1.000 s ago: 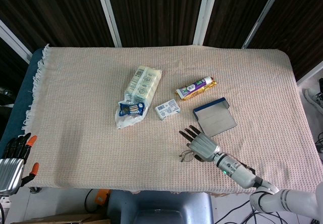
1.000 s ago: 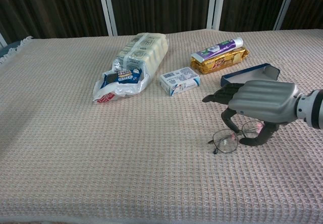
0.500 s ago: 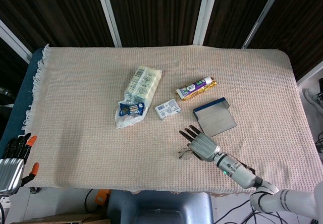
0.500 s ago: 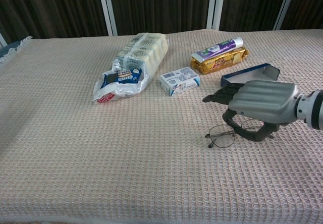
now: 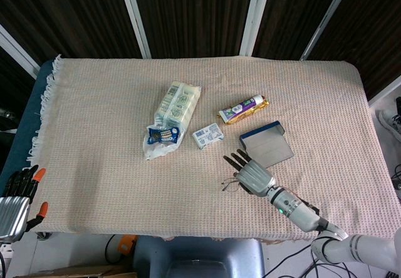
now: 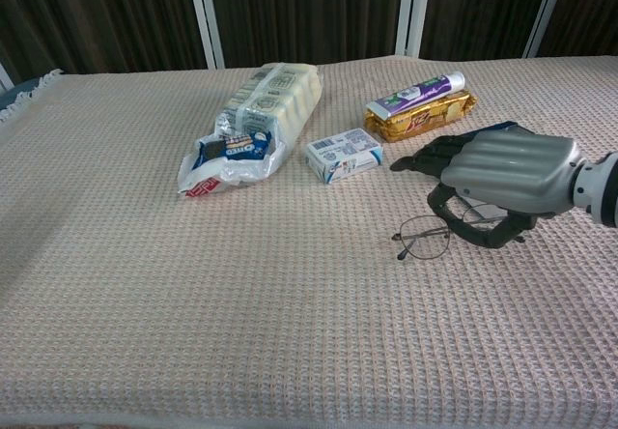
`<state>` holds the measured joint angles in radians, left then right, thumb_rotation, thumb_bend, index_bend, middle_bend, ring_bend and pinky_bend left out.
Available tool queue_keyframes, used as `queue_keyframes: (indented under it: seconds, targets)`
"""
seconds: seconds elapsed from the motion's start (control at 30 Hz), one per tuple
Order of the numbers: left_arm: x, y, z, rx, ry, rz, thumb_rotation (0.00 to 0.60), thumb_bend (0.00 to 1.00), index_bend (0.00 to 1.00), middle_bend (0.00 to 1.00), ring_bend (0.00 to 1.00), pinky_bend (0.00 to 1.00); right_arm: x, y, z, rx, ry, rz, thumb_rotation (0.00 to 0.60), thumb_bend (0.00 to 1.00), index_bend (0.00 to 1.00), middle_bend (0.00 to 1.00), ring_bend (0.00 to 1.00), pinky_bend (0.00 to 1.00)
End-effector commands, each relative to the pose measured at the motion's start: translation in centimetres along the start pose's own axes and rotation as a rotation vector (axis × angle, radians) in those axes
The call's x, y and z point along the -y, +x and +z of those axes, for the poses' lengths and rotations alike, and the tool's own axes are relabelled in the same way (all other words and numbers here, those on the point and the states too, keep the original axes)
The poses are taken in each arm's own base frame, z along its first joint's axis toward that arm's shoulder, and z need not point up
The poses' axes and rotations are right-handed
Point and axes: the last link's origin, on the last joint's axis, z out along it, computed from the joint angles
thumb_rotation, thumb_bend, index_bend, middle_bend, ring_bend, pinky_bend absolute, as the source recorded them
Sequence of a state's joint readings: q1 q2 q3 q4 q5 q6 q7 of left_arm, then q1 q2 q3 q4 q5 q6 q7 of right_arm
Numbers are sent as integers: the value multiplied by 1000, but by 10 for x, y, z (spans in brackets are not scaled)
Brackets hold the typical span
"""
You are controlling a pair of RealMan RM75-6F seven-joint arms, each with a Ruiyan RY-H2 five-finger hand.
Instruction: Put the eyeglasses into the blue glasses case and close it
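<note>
Thin wire-framed eyeglasses [image 6: 423, 243] hang from my right hand [image 6: 502, 173], which pinches their right side between thumb and fingers; the left lens sticks out toward the table's middle, just above the cloth. From the head view the hand [image 5: 254, 176] and eyeglasses [image 5: 230, 183] lie just in front of the blue glasses case [image 5: 268, 146], which lies open with its grey inside facing up. My hand hides most of the case in the chest view. My left hand [image 5: 15, 196] stays off the table's left front corner, holding nothing.
A torn biscuit bag [image 5: 172, 115] lies left of centre. A small white box [image 5: 208, 134] sits beside it, and a toothpaste tube [image 5: 243, 109] on a golden packet lies behind the case. The table's front edge is close behind my right wrist.
My right hand has moved away from the front edge toward the case, carrying the eyeglasses along and raising them slightly. The left hand has not moved.
</note>
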<state>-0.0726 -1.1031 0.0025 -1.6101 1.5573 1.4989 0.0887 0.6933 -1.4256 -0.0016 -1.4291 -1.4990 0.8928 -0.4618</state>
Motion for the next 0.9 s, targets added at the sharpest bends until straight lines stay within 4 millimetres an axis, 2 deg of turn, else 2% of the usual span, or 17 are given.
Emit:
queue_keyframes:
  seconds: [0.03, 0.3, 0.6, 0.73, 0.9]
  targets:
    - [0, 0, 0, 1, 1, 1, 600, 412, 0, 0, 0, 54, -9, 3, 2, -20, -26, -28, 600, 708, 712, 44, 0, 0]
    - [-1, -3, 3, 12, 5, 9, 600, 412, 0, 0, 0, 54, -57, -3, 9, -29, -146, -191, 600, 709, 716, 59, 0, 0]
    - [-4, -6, 6, 22, 9, 21, 600, 414, 0, 0, 0, 54, -100, -14, 11, -23, -210, -307, 600, 709, 718, 63, 0, 0]
    - [-4, -8, 8, 30, 13, 22, 600, 413, 0, 0, 0, 54, -110, -17, 12, -19, -222, -306, 600, 709, 718, 64, 0, 0]
    - [-5, -9, 10, 37, 11, 25, 600, 411, 0, 0, 0, 55, -113, -20, 23, 2, -218, -333, 600, 708, 718, 67, 0, 0]
